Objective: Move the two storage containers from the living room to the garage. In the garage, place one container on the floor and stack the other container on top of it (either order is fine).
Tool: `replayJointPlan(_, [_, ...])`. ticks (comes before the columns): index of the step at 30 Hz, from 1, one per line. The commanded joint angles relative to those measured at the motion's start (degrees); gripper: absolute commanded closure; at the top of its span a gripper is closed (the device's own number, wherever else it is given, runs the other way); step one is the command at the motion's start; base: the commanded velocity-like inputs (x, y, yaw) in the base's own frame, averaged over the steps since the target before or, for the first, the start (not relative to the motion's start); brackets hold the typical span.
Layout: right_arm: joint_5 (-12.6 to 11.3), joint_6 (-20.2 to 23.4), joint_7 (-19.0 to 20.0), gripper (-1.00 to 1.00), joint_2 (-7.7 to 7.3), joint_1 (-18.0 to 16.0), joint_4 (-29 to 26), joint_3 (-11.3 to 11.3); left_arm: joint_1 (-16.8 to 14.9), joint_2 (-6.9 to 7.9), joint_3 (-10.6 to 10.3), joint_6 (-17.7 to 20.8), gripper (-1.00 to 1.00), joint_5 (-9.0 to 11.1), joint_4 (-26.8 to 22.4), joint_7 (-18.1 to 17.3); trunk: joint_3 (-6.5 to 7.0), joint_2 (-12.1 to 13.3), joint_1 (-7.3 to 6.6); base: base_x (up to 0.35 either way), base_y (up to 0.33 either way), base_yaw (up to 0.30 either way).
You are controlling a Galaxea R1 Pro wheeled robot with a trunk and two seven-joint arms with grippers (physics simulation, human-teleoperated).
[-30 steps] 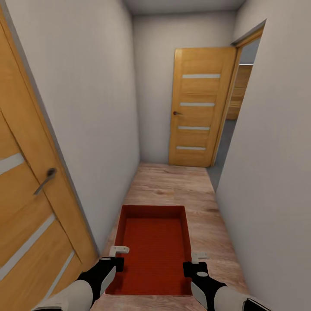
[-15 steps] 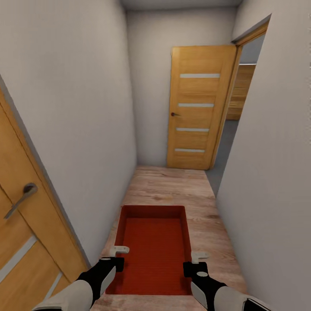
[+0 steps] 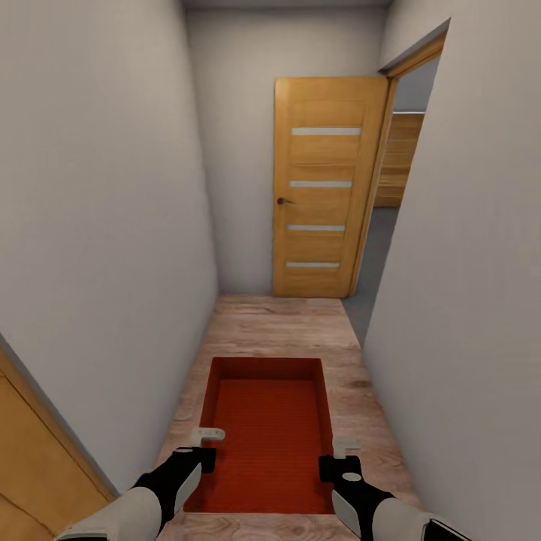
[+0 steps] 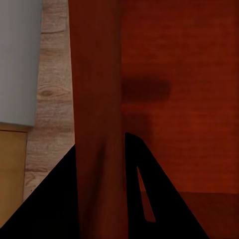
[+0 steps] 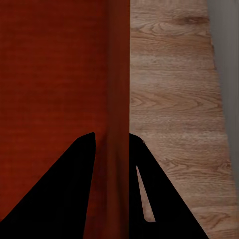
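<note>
now storage container (image 3: pixel 267 432) sits clamped between left gripper (image 3: pixel 200 448) and right gripper (image 3: pixel 340 458)

Orange-red open-top rectangular storage container (image 3: pixel 267 436) at 6 o'clock, above light wood plank floor (image 3: pixel 282 330), between left gripper (image 3: pixel 197 443) and right gripper (image 3: pixel 340 456). Oak slatted door (image 3: pixel 321 188) at 12 o'clock; open doorway (image 3: pixel 383 225) at 1 o'clock.

no readable text, labels, brands, numbers or signs on any surface

Matt ribbed plastic container (image 3: pixel 269 428) – light wood-plank floor (image 3: pixel 285 330), oak-veneer door (image 3: pixel 324 188).
</note>
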Motion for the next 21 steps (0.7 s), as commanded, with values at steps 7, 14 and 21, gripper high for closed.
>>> replayJointPlan(7, [-0.31, -0.38, -1.1, 1.0, -0.47, -0.08, -0.01, -0.2, 0.03, -0.02, -1.81, 0.45, 1.0, 1.03, 0.16, 0.27, -0.09, -0.09, 0.05, 0.322, 0.0, -0.002])
replayJointPlan(14, [-0.31, -0.39, -1.1, 1.0, -0.46, -0.08, 0.0, -0.2, 0.03, -0.02, -1.81, 0.45, 1.0, 1.03, 0.16, 0.27, -0.09, -0.09, 0.05, 0.322, 0.0, 0.0])
replayJointPlan(21, [-0.31, -0.38, -1.1, 1.0, -0.47, -0.08, 0.0, -0.2, 0.03, -0.02, -1.81, 0.45, 1.0, 1.03, 0.16, 0.27, -0.09, -0.09, 0.05, 0.322, 0.0, 0.0])
